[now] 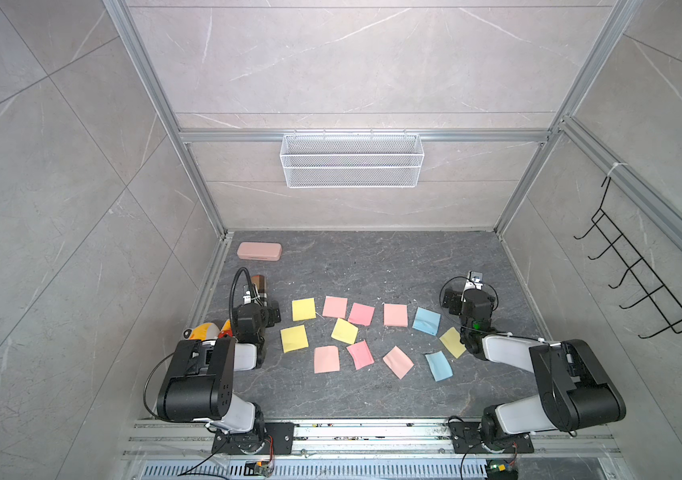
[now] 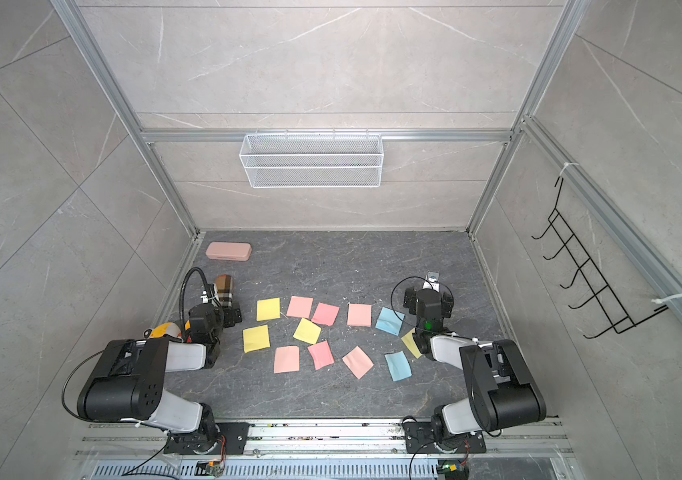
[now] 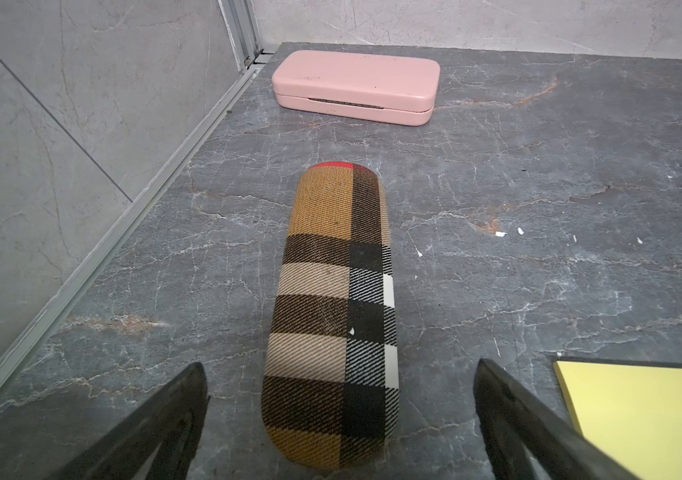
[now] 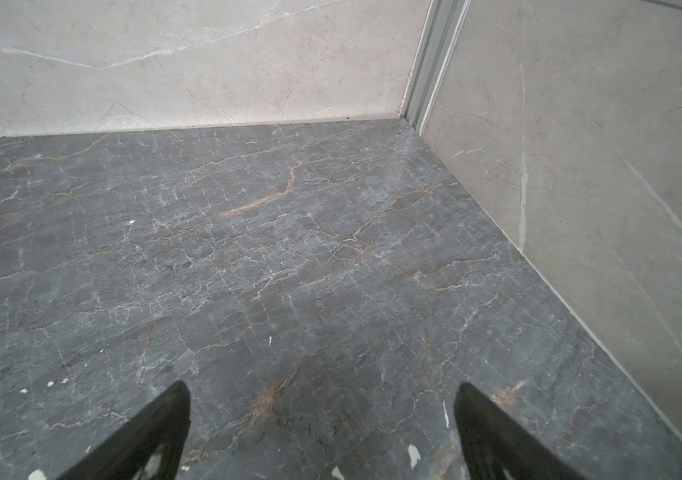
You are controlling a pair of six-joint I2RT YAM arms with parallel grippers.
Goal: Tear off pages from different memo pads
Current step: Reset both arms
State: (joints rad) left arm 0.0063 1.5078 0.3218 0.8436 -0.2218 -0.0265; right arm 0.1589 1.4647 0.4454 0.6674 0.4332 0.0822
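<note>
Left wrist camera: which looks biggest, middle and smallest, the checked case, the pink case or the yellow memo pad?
1. checked case: looks biggest, though it lies close to the camera.
2. yellow memo pad: looks middle, even though the picture's edge cuts the pad off.
3. pink case: looks smallest.

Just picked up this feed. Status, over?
Left gripper open, empty. Right gripper open, empty. Pads and pages scattered, untouched. Plaid case ahead of left gripper.

Paper pages (image 1: 398, 362) lay on matt, veined stone tabletop (image 1: 372, 266)
The checked case (image 3: 331, 316) wore coarse woven cloth; the pink case (image 3: 356, 79) looked smooth plastic.
</note>
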